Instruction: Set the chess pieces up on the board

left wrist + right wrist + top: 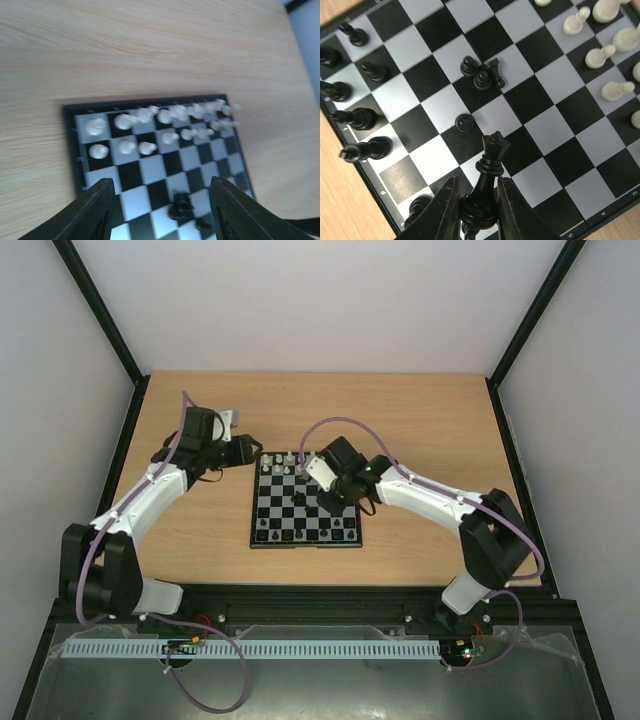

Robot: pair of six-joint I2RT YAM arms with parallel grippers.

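The board (253,538) lies mid-table, with white chess pieces (165,117) in its far rows and black chess pieces (356,119) along the near edge. My right gripper (477,181) is shut on the base of a black queen (491,152), held just above the board's near squares. A small cluster of black pieces (482,75) sits near the board's middle, with one black pawn (464,122) upright beside it. My left gripper (162,200) is open with nothing between its fingers, hovering over the board's left side, with the same black cluster (181,206) below.
Bare wooden tabletop (430,420) surrounds the board on all sides. Dark frame posts (100,310) and pale walls close in the back and sides. The right arm (440,502) reaches across the board's right edge.
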